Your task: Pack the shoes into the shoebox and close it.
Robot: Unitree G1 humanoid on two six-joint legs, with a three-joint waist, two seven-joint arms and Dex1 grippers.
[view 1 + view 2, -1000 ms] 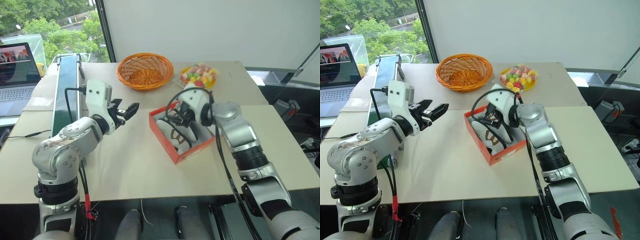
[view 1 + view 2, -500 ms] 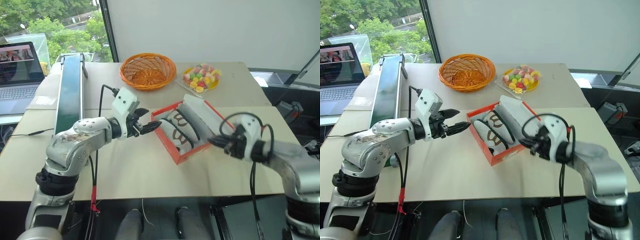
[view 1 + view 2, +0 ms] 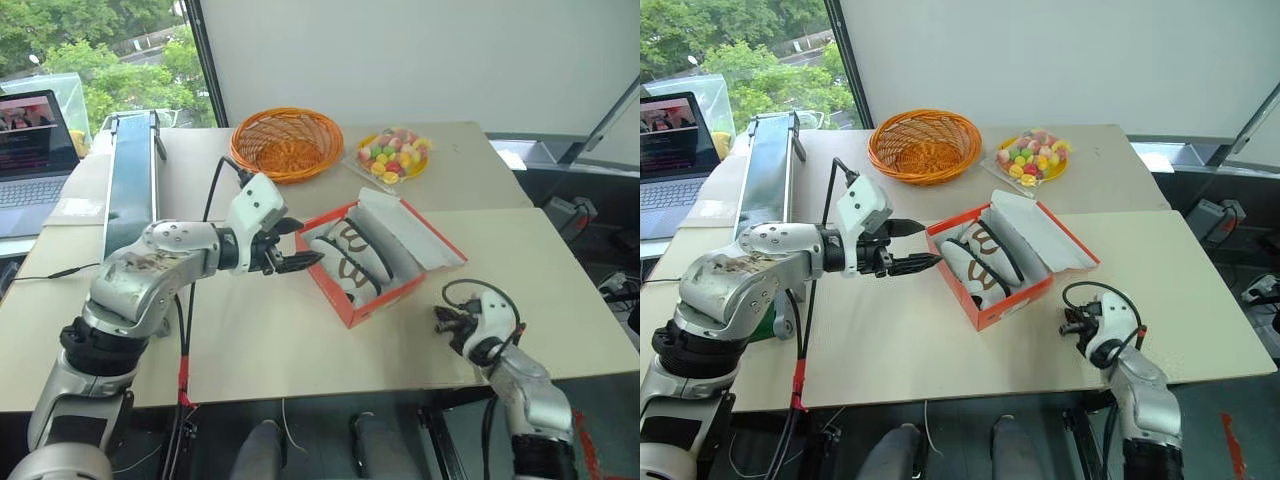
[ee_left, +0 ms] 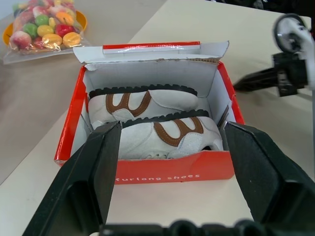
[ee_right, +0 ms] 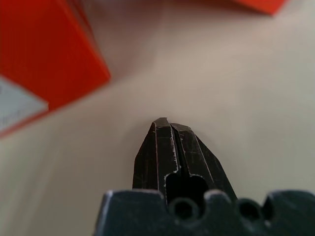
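Head stereo overhead; wrist close-ups

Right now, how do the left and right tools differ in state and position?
The left tool is open and empty, held above the table at the shoebox's left side; the right tool is shut on nothing, low by the table's near edge, right of the box. The left points at the shoes inside; the right sits apart from the box. Both have black fingers and touch nothing.
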